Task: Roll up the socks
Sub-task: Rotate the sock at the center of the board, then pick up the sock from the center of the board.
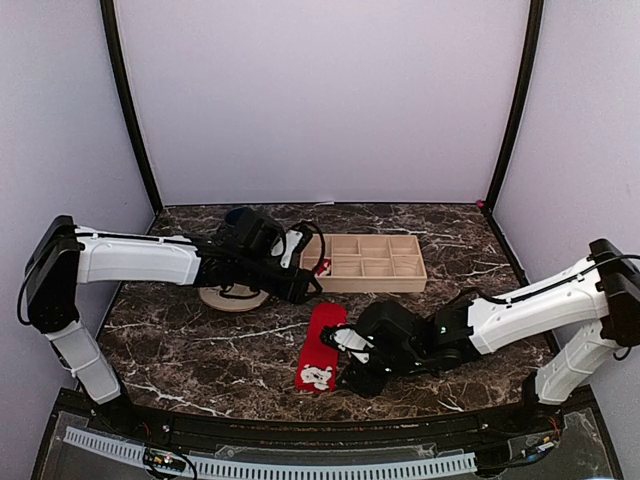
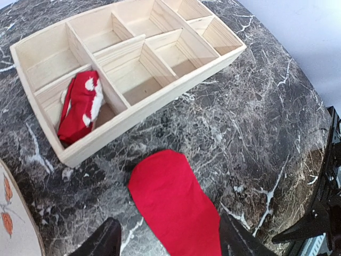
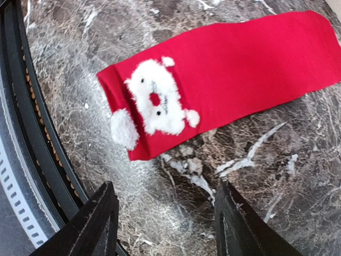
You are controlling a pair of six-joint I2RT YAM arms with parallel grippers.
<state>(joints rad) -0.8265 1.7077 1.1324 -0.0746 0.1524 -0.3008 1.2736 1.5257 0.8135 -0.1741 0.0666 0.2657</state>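
Flat sock (image 1: 321,347) on tabletop (image 1: 200,350): one end was cut off from view under the released left claw (image 2: 173,242), and the white-faced end lay just before the released right claw (image 3: 170,224). Rolled sock (image 2: 80,105) sat in the wooden tray's (image 2: 160,104) corner compartment.

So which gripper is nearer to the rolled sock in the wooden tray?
Left. The left gripper hovers beside the wooden tray compartment holding the rolled sock, over the flat sock's plain end. The right gripper is at its Santa end, farther away.
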